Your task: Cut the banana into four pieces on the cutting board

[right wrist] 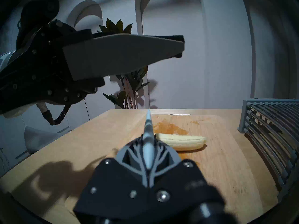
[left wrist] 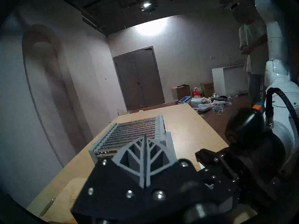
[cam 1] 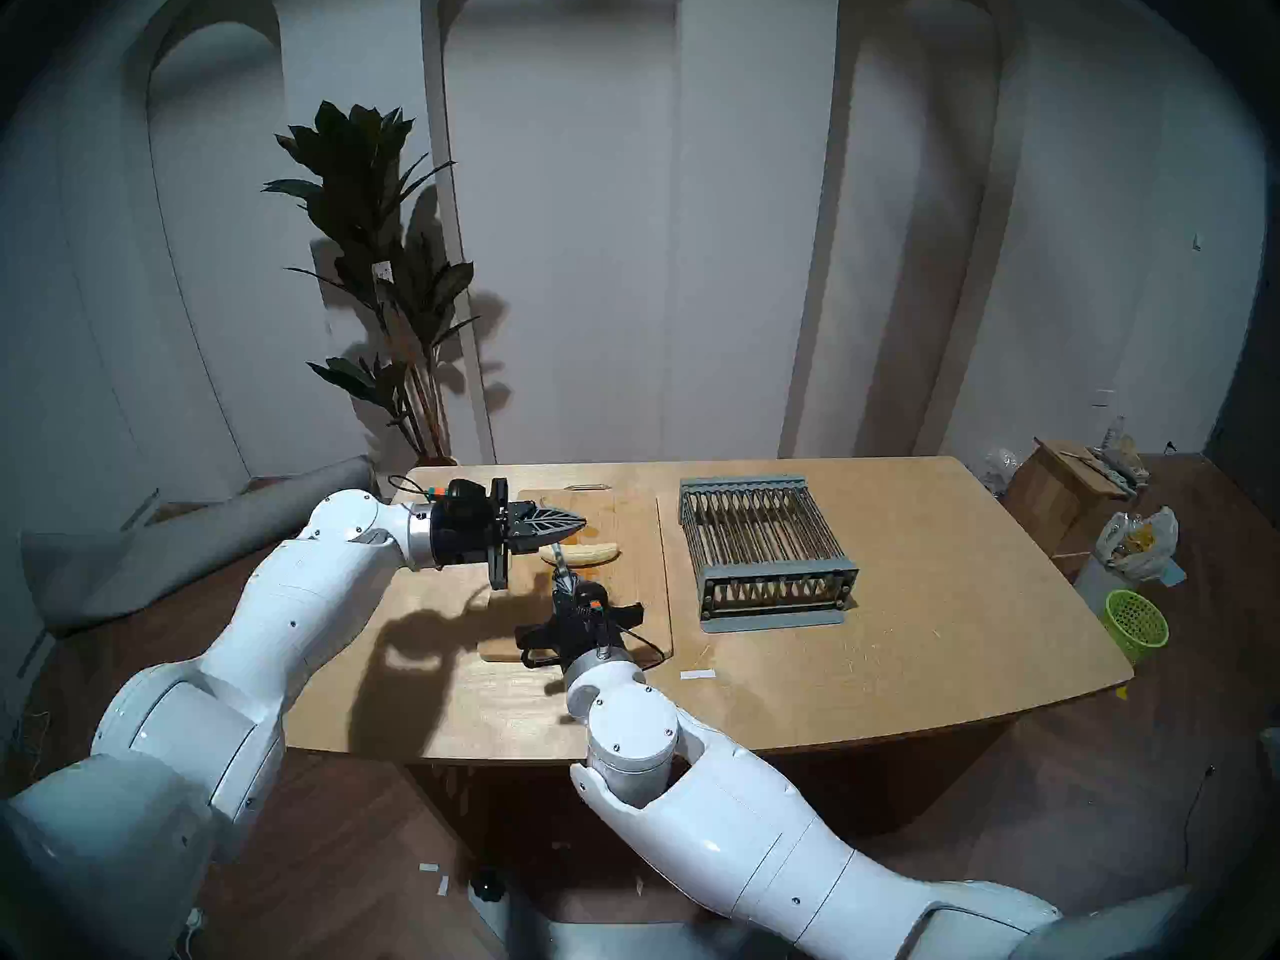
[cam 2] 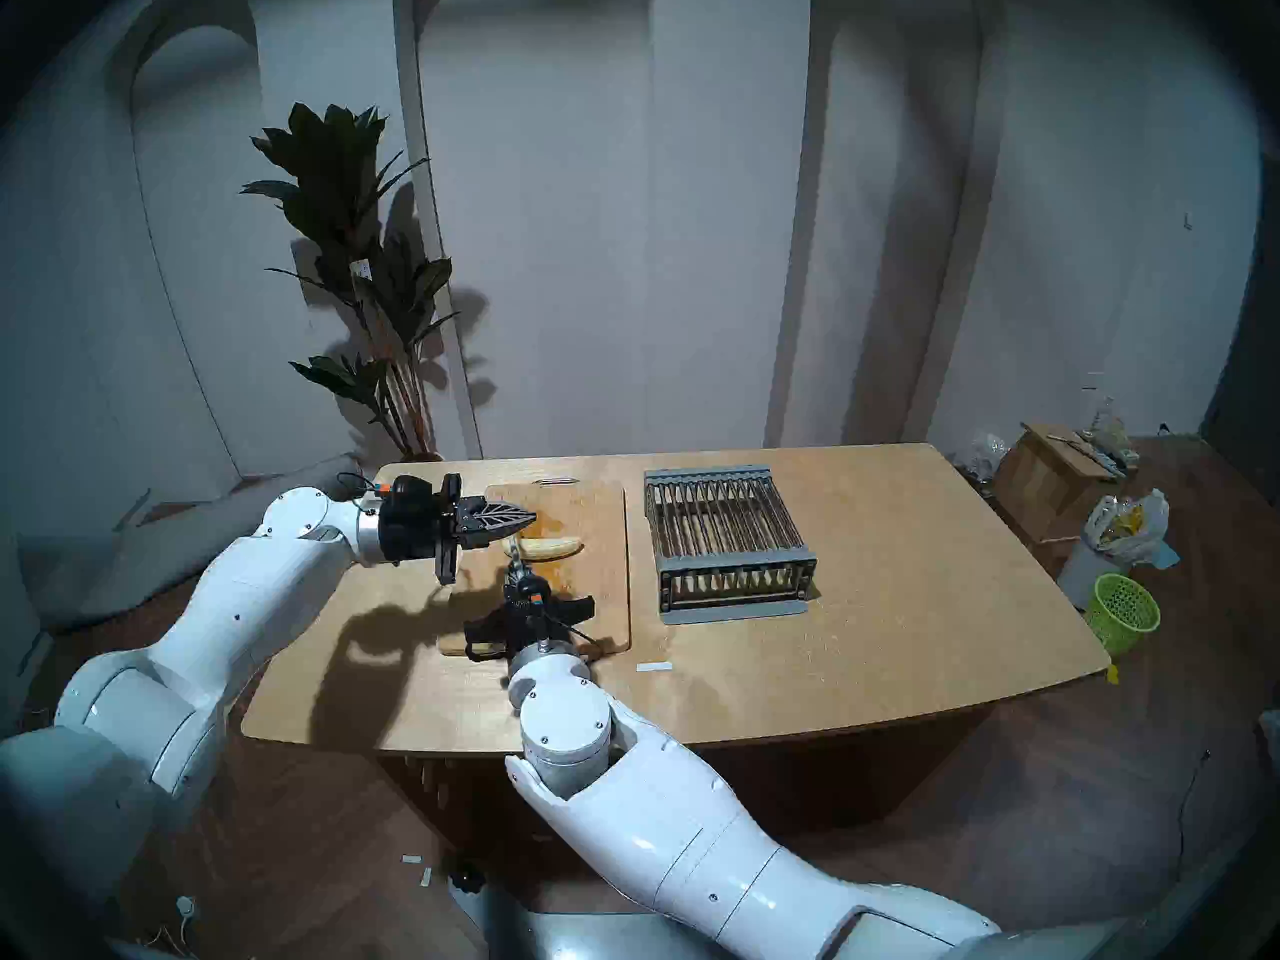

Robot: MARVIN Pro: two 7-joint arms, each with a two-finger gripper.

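Beyond the right claw (right wrist: 148, 138), clenched on a knife (right wrist: 148, 121), the right wrist view showed the banana (right wrist: 182, 142), its left end hidden; left claw (right wrist: 176, 45) clenched empty above.

Banana's (right wrist: 182, 142) left end behind knife (right wrist: 148, 134)

L hand (cam 1: 578, 522) shut, empty, level, pointing right. R hand (cam 1: 562, 577) shut, pointing fwd, below L.

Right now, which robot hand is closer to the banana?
The right. The right gripper, shut on a knife, sits just in front of the banana at its left end. The left gripper hangs above that end.
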